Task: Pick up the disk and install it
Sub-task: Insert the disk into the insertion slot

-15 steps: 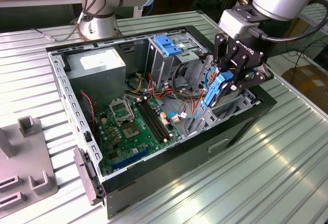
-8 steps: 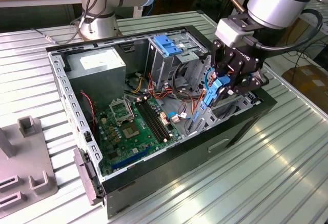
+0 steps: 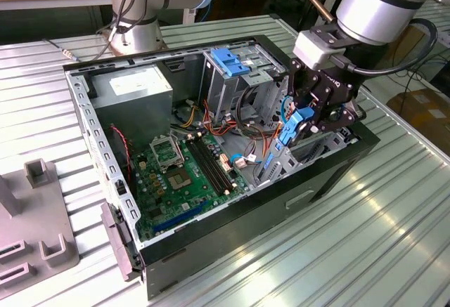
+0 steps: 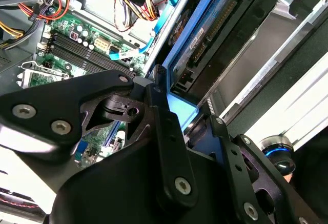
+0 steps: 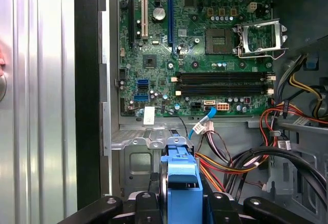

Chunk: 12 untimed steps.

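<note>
While the gripper [image 3: 304, 121] clamps the disk [image 3: 275, 156], its label [image 4: 202, 37] print is illegible.

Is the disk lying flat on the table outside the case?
No, the gripper holds the disk on edge, its lower end down inside the open computer case.

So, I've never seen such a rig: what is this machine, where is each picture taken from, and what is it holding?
It is one robot arm over an open computer case on a ribbed metal table. The exterior view comes from a camera off the arm; both wrist views come from cameras riding near its wrist. The jaws are closed on the disk, a hard drive in a blue carrier, held on edge at the case's end on the exterior view's right. Inside the case lie a green motherboard, a grey power-supply box and a blue-topped cage.
</note>
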Available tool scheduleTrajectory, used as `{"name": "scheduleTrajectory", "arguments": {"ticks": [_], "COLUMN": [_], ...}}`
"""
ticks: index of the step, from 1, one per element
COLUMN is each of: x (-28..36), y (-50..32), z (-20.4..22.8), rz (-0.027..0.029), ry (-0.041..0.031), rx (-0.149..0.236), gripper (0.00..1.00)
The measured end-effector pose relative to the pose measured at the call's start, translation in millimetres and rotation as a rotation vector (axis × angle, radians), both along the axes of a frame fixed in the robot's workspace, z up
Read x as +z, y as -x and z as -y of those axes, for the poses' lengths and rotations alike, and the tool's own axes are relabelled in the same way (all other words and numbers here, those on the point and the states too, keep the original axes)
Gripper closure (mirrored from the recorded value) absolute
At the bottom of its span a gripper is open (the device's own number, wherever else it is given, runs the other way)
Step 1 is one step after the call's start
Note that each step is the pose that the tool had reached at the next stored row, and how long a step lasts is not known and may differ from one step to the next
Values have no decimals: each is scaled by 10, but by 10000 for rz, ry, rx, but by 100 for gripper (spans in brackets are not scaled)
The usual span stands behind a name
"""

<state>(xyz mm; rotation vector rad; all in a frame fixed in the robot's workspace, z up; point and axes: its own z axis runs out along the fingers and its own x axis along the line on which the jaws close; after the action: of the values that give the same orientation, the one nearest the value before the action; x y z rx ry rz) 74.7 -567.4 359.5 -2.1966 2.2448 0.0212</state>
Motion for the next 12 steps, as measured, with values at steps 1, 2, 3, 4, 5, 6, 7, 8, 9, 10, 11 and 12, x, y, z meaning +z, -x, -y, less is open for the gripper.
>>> {"name": "scheduleTrajectory", "arguments": {"ticks": [1, 2, 3, 4, 5, 6, 7, 8, 9, 10, 11, 12], "x": [0, 0, 0, 0, 0, 0, -1, -1, -1, -1, -1, -1], "y": [0, 0, 0, 0, 0, 0, 0, 0, 0, 0, 0, 0], "z": [0, 0, 0, 0, 0, 0, 0, 0, 0, 0, 0, 0], "rz": [0, 0, 0, 0, 0, 0, 0, 0, 0, 0, 0, 0], "ry": [0, 0, 0, 1, 0, 0, 0, 0, 0, 0, 0, 1], "rx": [0, 0, 0, 0, 0, 0, 0, 0, 0, 0, 0, 0], "gripper": [63, 63, 63, 63, 63, 63, 63, 63, 63, 63, 63, 63]}}
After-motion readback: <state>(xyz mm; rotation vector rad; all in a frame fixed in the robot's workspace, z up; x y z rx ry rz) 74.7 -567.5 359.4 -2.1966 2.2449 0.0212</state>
